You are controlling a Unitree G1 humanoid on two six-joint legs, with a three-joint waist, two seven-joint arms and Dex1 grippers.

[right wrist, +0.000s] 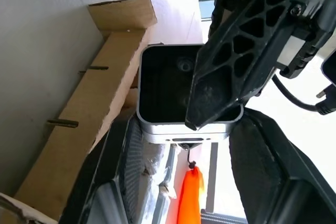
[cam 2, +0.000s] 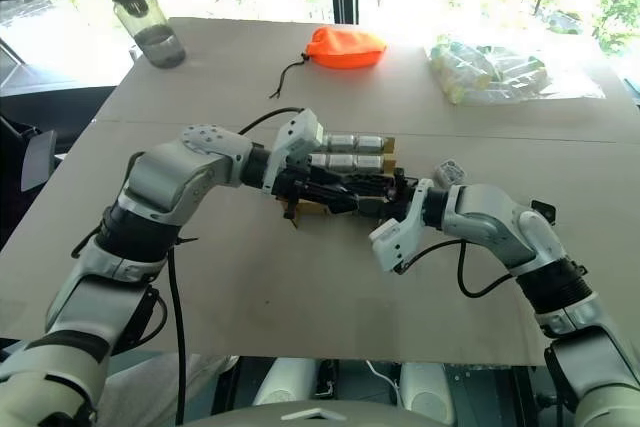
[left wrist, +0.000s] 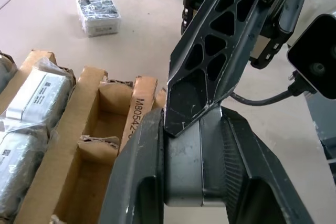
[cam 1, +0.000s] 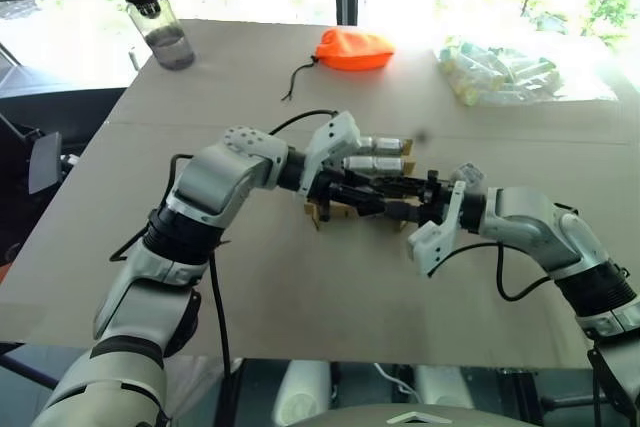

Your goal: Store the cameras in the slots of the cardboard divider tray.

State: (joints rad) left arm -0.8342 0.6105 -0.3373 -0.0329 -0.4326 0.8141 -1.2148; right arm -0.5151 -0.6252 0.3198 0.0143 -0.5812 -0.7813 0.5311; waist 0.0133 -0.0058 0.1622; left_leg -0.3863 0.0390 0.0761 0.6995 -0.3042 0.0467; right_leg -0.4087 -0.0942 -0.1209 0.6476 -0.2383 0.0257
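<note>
corrugated tan tray (left wrist: 86, 129); both jaws apparently pinch one boxy silver camera (right wrist: 186, 95).

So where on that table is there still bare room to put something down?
Bare stretches: between the water bottle and the orange pouch, and the near edge of the table. Crowded: the middle, where both grippers meet over the cardboard tray.

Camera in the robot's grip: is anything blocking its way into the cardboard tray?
Nothing visible does. The camera hangs close by the tray, whose nearest slots stand open; wrapped packs fill others.
</note>
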